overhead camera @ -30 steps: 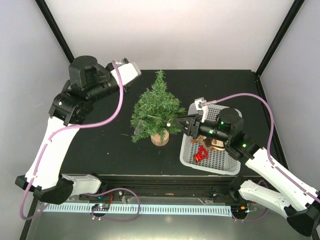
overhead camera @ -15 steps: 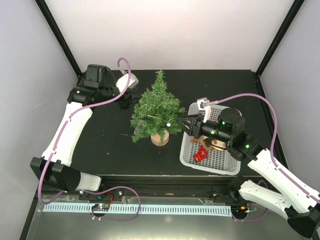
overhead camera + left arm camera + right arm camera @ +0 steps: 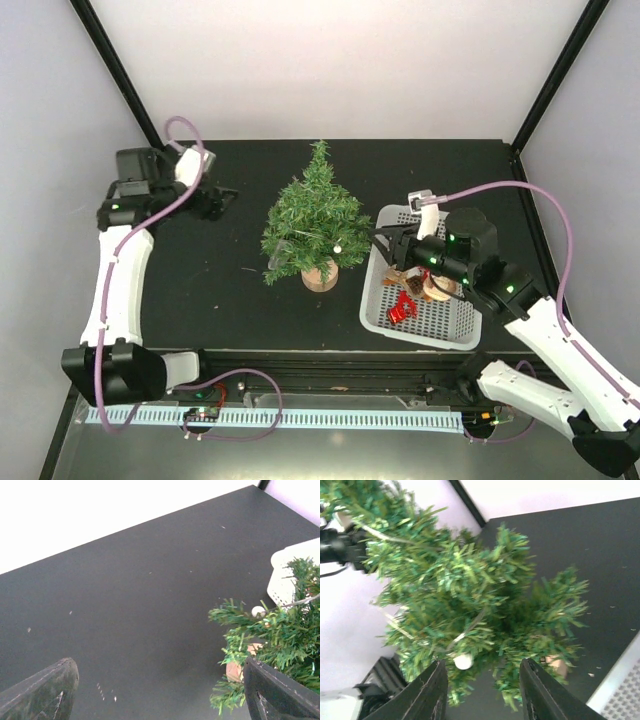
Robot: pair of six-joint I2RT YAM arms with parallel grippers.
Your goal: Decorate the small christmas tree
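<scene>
Basket (image 3: pixel 450 322) — red ornament (image 3: pixel 403 308) inside | left claw (image 3: pixel 228 197) spread, empty | right claw (image 3: pixel 380 237) parted — empty

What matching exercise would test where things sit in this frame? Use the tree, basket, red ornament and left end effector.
Things:
1. tree
2. basket
3. red ornament
4. left end effector

Places or states:
a. lying inside the basket
b. on the table, right of the tree
c. standing at the centre of the table
d. open and empty, above the table left of the tree

Pairs: 1-c, 2-b, 3-a, 4-d.
</scene>
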